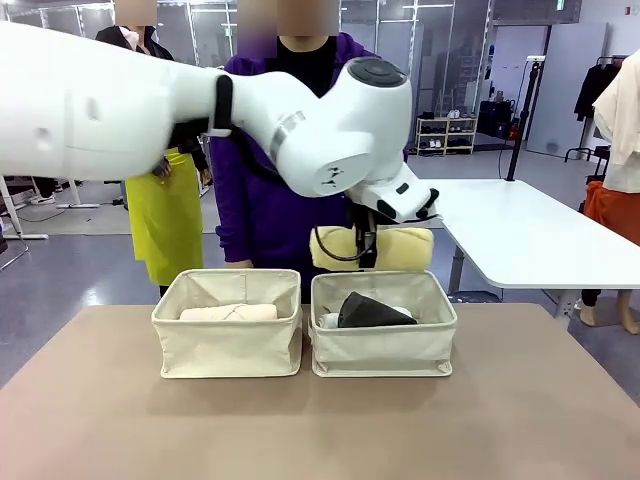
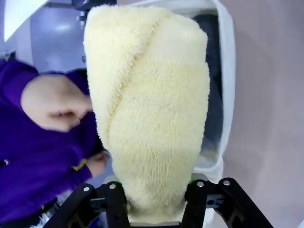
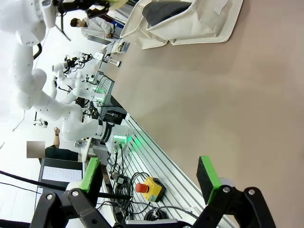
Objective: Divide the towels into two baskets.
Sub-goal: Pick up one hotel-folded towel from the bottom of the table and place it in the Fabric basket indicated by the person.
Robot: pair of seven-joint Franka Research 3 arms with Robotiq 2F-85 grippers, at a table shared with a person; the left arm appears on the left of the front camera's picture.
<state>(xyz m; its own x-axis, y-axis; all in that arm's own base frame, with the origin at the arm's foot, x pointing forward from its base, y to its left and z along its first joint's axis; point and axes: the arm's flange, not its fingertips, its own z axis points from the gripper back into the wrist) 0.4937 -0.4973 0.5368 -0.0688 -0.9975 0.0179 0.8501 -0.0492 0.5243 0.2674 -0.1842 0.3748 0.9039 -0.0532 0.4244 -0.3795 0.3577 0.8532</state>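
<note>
At the left of the front view sits the left basket (image 1: pixel 228 340) on the brown worktop (image 1: pixel 320 430), and a pale towel (image 1: pixel 228 312) lies flat inside it, low enough that only its top shows over the rim. I take it for the pink one, though the colour is washed out from here.

Just beside it, right of centre, stands the right basket (image 1: pixel 383 340). A dark grey towel (image 1: pixel 372 311) slumps in it, with a bit of white (image 1: pixel 329 321) showing at its left end, likely the white towel underneath.

My left end effector (image 1: pixel 366 248) hangs above the far rim of that right basket, pinching the yellow towel (image 1: pixel 372 247) about its middle so the roll hangs level and both ends stay clear of the walls. In the left wrist view my fingers (image 2: pixel 198 190) press into the towel's near end on both sides. A person in purple (image 1: pixel 270 190) stands just behind the baskets.

With two towels already on the right and one on the left, an even split would put this one in the left basket.

My right end effector (image 3: pixel 149 178) is spread wide, holding nothing, over bare worktop with the baskets well off at the top of its view.
</note>
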